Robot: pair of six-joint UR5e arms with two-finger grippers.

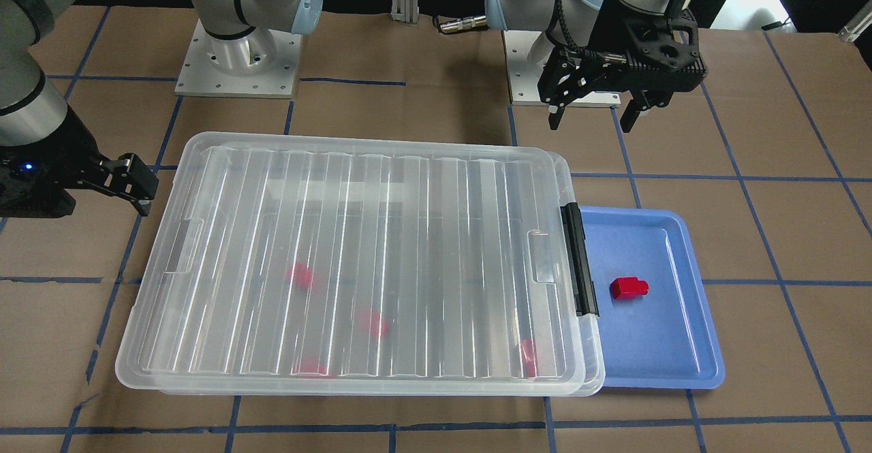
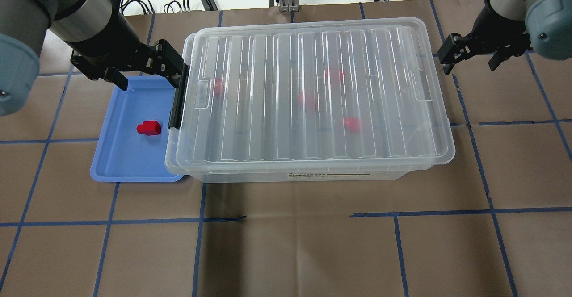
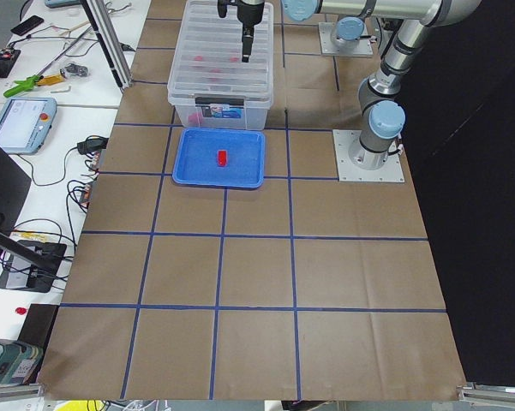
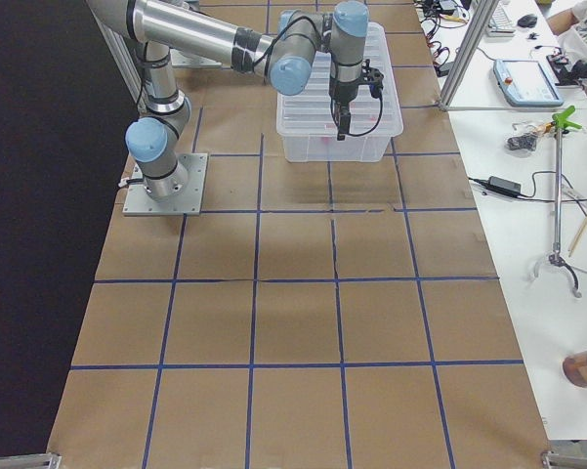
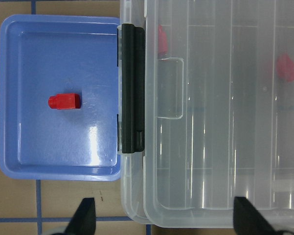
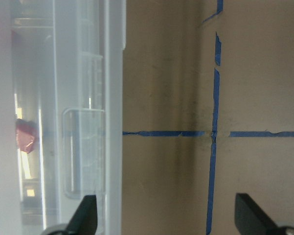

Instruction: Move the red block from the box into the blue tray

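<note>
The brown-paper worktop [image 2: 286, 252] carries the box [image 2: 384, 145], its ribbed lid on and its black clip [image 5: 130, 88] at the short end beside the blue tray [image 2: 120, 163]. The left end effector [image 1: 591, 122] hangs above that end, fingers apart and empty. The right end effector [image 2: 470, 64] hovers off the opposite short end, also spread and holding nothing. One red block [image 2: 149, 128] lies on its side on the tray floor, well apart from the rim.

The block looks light, rigid and glossy, so probably slippery; pinching its two flat long sides seems safer than taking the stub.

More red blocks [image 2: 353, 124] show only as blurs through the lid, so their poses are unclear.
</note>
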